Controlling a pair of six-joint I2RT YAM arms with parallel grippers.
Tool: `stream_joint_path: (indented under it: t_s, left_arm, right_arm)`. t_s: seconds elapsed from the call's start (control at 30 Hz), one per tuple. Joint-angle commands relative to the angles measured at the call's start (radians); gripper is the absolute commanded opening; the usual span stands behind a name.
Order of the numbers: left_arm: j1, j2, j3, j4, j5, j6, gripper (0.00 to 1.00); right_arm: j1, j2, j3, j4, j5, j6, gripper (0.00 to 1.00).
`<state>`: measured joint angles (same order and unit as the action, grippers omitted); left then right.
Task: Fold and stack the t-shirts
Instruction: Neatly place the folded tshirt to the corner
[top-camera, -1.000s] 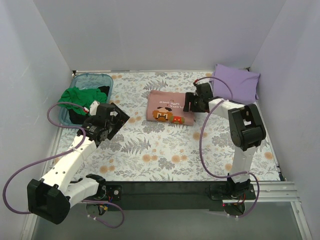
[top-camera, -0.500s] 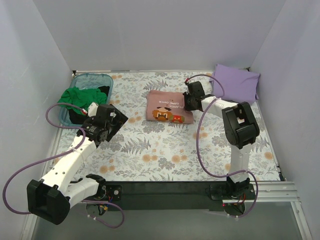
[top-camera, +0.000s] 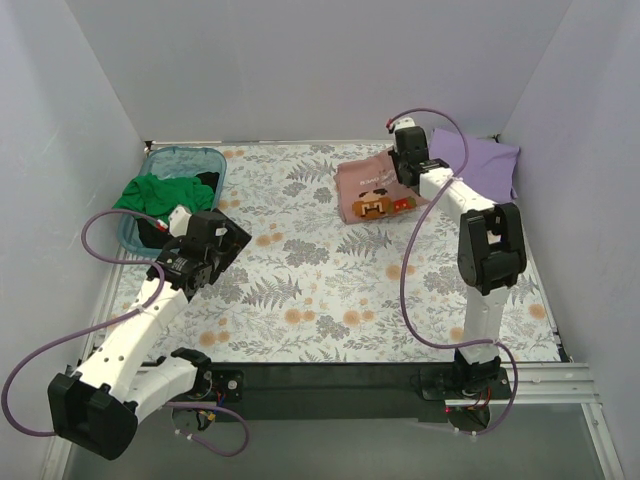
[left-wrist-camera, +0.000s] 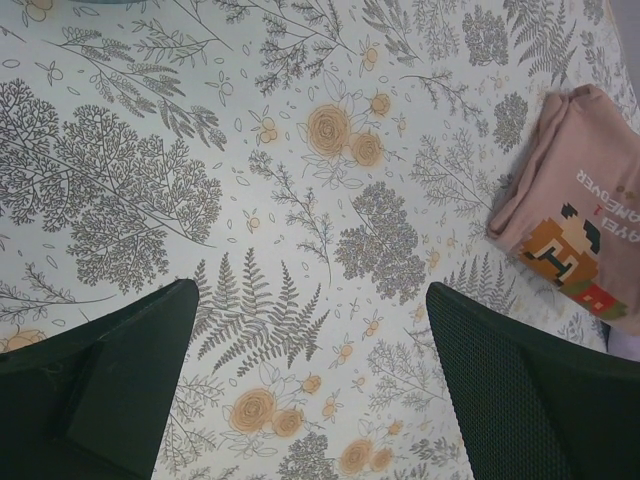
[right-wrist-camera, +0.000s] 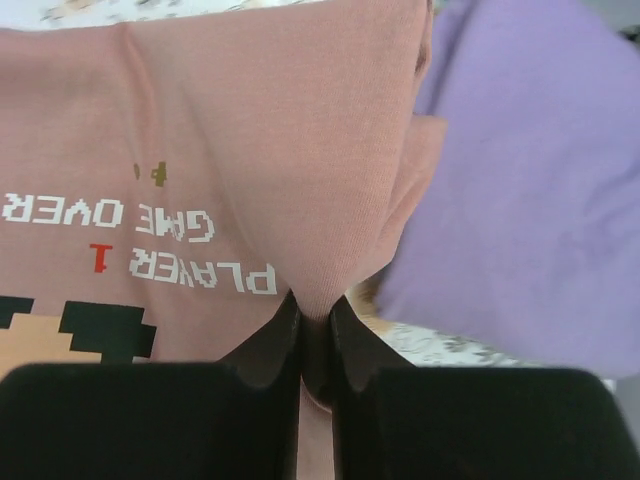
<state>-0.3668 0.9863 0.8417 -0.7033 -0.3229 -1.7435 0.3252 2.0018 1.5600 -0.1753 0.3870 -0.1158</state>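
- Right gripper (right-wrist-camera: 315, 335) pinched tight on an edge of the folded salmon-pink t-shirt (top-camera: 372, 192), near the far-right corner, beside the lavender t-shirt (top-camera: 482, 165).
- Cloth looks soft and light; probably best gripped at a folded edge.
- Left gripper (left-wrist-camera: 315, 385) spread and empty, near the left edge.

A floral-printed table cover (top-camera: 300, 290), white with grey ferns and pale orange blooms, spreads across the whole surface. A translucent teal plastic tub (top-camera: 210, 165) sits in the far left corner. Plain pale walls (top-camera: 300, 70) enclose the left, far and right edges. A black strip (top-camera: 330, 376) runs along the near edge.
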Motion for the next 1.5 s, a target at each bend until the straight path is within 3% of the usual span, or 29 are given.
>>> stream_joint_path:
  t_s: [0.0,0.3,0.47,0.8,1.03,1.2,1.3,1.47]
  left_arm:
    - [-0.003,-0.018,0.002,-0.016,-0.039,0.016,0.98]
    - [-0.004,-0.037,0.0,-0.007,-0.065,0.018,0.98]
    - [-0.003,-0.029,0.003,0.007,-0.056,0.027,0.98]
    - [-0.004,-0.023,0.005,-0.001,-0.062,0.022,0.98]
    - [-0.003,-0.051,-0.004,-0.022,-0.137,-0.007,0.98]
    - [-0.003,-0.058,-0.016,-0.01,-0.127,0.001,0.98]
    - [-0.003,-0.054,-0.019,-0.005,-0.124,-0.001,0.98]
    - [-0.004,-0.046,-0.026,0.008,-0.127,0.007,0.98]
  right_arm:
    - [-0.052,-0.029,0.101,0.007,0.095,-0.099,0.01]
    - [-0.156,0.063,0.337,-0.019,0.138,-0.212,0.01]
    - [-0.222,0.094,0.452,-0.084,0.037,-0.154,0.01]
    - [-0.245,0.068,0.624,-0.142,-0.005,-0.145,0.01]
    - [-0.307,-0.014,0.565,-0.17,-0.054,-0.07,0.01]
    - [-0.342,-0.023,0.468,-0.173,0.038,-0.056,0.01]
    - [-0.35,0.015,0.451,-0.17,0.165,-0.065,0.01]
    - [-0.383,0.132,0.476,-0.147,0.171,-0.088,0.01]
